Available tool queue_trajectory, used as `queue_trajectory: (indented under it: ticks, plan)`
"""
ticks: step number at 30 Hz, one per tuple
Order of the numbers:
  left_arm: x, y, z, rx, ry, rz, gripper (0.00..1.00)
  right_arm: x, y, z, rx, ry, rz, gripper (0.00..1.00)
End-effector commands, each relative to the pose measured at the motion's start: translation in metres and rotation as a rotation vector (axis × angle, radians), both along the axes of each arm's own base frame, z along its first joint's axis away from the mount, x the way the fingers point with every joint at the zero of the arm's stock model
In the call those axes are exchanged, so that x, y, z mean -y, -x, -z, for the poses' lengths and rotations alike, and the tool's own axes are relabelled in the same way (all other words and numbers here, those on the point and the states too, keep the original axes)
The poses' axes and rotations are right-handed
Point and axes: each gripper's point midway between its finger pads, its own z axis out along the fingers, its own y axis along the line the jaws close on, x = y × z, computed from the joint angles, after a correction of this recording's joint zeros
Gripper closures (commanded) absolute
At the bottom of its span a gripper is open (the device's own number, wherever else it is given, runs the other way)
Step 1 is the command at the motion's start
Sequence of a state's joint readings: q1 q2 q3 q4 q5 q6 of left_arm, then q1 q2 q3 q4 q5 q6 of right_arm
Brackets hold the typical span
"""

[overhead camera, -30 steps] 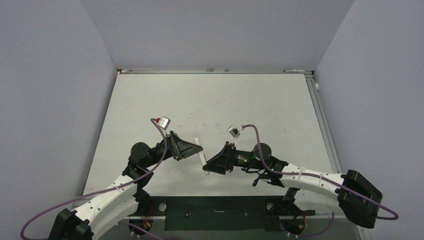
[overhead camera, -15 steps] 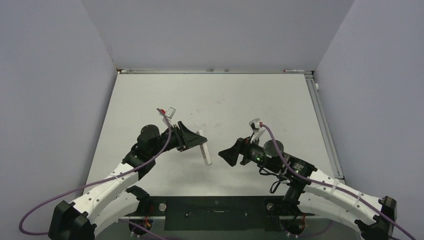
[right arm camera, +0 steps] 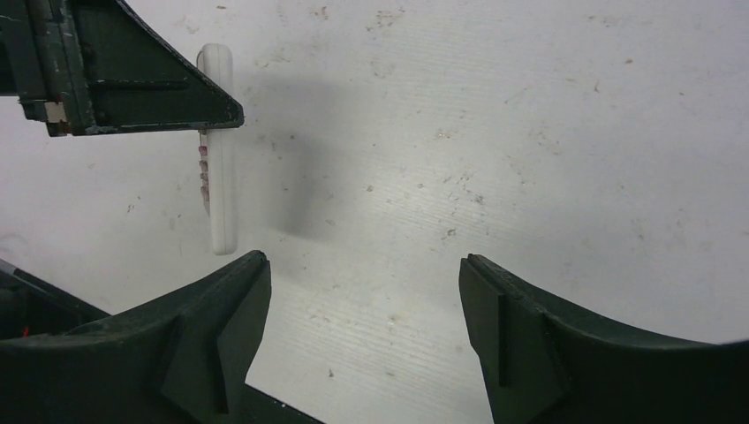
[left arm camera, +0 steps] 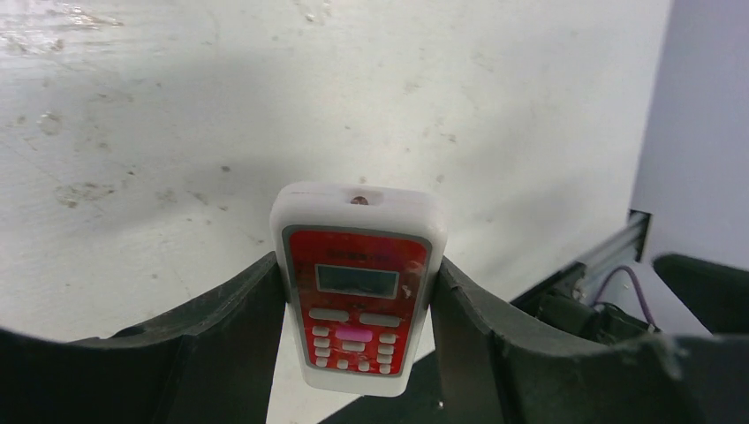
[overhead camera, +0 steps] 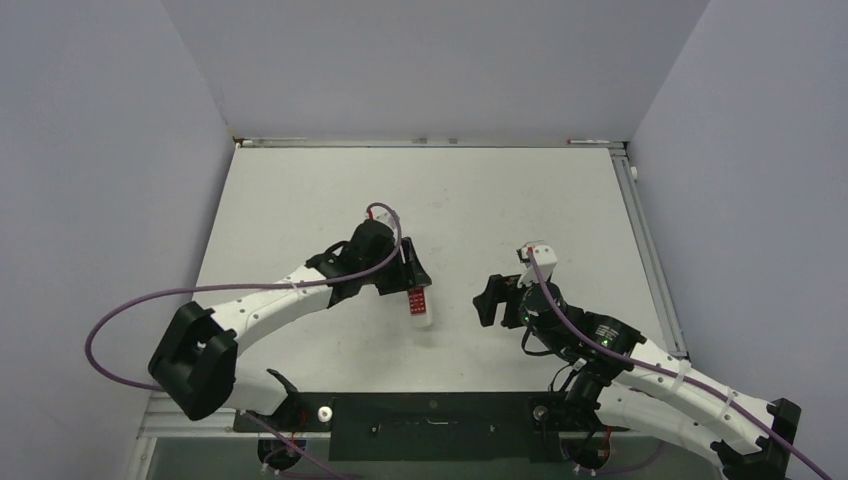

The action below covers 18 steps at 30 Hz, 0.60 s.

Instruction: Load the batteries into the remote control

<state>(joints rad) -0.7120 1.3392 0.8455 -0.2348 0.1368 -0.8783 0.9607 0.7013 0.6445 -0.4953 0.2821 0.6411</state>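
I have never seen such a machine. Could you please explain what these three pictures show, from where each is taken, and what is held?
These are two robot arms bolted at the near edge of a white table. The wide picture comes from a fixed camera above and behind them. The other two come from a camera on each wrist, so each shows its own black jaws at the bottom. The left arm has its jaws shut on the remote control, white with a red button panel. The right arm holds nothing; its jaws stand open, and its camera sees the remote edge-on. No batteries show in any picture.
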Motion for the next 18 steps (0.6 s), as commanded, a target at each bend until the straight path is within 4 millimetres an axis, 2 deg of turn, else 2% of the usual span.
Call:
queue_trajectory:
  ticks: [1, 9, 15, 18]
  plan:
    - [-0.001, -0.022, 0.014, -0.007, -0.144, -0.051, 1.0, 0.016, -0.012, -0.012, 0.024, 0.014, 0.115, 0.23]
    - [0.016, -0.031, 0.051, -0.093, -0.275, -0.035, 1.0, 0.024, -0.016, 0.002, -0.011, 0.068, 0.173, 0.24]
    - [0.023, -0.033, 0.076, -0.147, -0.317, -0.022, 0.99, 0.023, -0.015, 0.001, -0.017, 0.055, 0.171, 0.24]
    - [0.025, -0.032, 0.083, -0.163, -0.331, -0.02, 0.85, 0.024, -0.014, -0.002, -0.022, 0.046, 0.181, 0.23]
